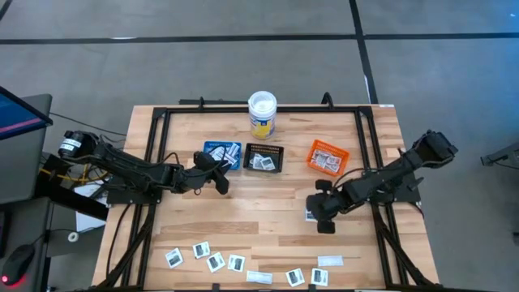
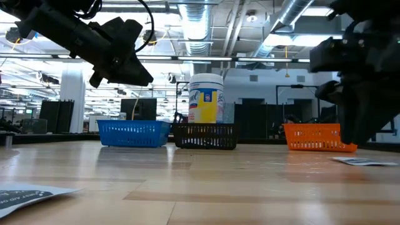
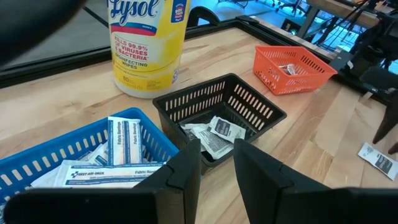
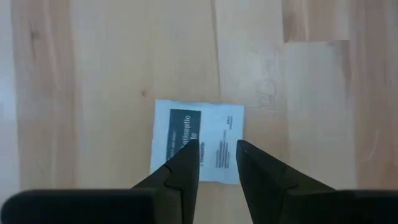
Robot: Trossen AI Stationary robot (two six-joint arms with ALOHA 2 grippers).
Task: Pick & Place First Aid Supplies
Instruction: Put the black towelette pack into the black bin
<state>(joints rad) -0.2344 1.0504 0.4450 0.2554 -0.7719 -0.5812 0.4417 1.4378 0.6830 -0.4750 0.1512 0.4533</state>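
Partly sorted: packets in blue tray (image 1: 221, 153), black tray (image 1: 264, 158), orange tray (image 1: 327, 156); about nine loose along desk (image 1: 268, 211) bottom. Right fingers (image 4: 217, 163) slightly apart, empty, above packet (image 4: 198, 140). Left fingers (image 3: 216, 164) slightly apart, empty, near blue tray.

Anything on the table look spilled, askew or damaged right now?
Nothing damaged. Loose packets lie scattered at odd angles along the table's near edge, unsorted. One packet lies flat under the right gripper.

Grey floor (image 1: 243, 73) crossed by dark lines; exposed ceiling ducts (image 2: 300, 19) and strip lights overhead.
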